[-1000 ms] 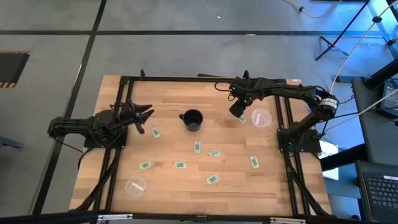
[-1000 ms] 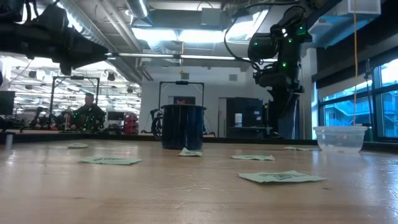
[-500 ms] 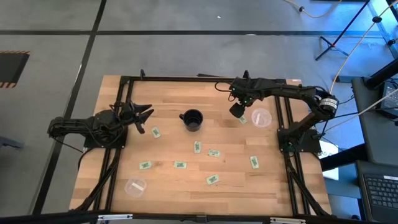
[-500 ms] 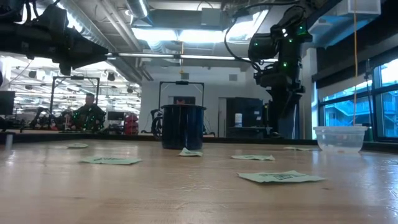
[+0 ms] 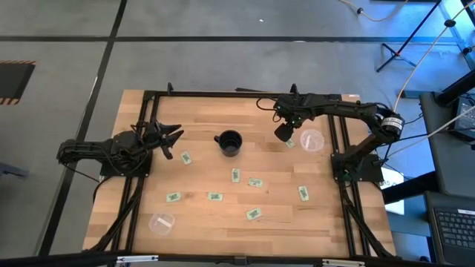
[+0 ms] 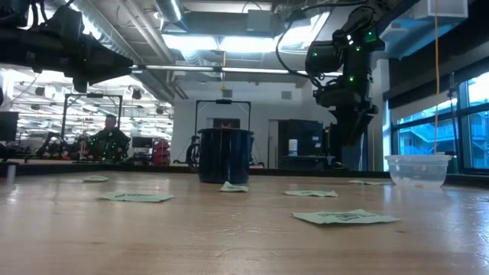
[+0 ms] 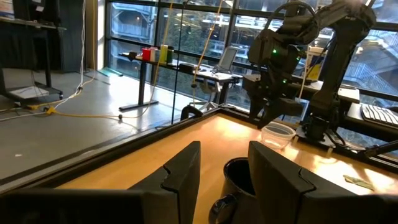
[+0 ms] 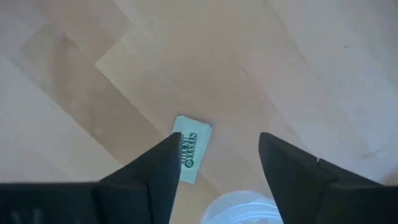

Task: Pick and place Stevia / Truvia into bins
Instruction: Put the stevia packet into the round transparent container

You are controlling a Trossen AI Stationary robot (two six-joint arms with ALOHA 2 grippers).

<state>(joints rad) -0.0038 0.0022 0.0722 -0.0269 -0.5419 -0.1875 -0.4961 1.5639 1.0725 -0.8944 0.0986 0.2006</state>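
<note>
Several pale green and white Stevia packets lie flat on the wooden table, among them one [image 5: 185,157] near the left arm, one [image 5: 235,175] mid-table and one [image 5: 303,193] toward the right. My right gripper [image 5: 283,133] hangs open above the table, fingers pointing down, over a packet [image 8: 189,149] that lies just beside the right clear bin [image 5: 312,140]. The second bin [image 5: 161,222] stands near the table's near-left corner. My left gripper [image 5: 177,139] waits open and level at the left, pointing toward the black cup [image 5: 229,142].
The black cup [image 6: 225,155] stands at mid-table toward the far side, between the two arms. The black frame rails [image 5: 223,93] run along the table's edges. Bare wood lies between the scattered packets. A person shows far back in the room [image 6: 111,134].
</note>
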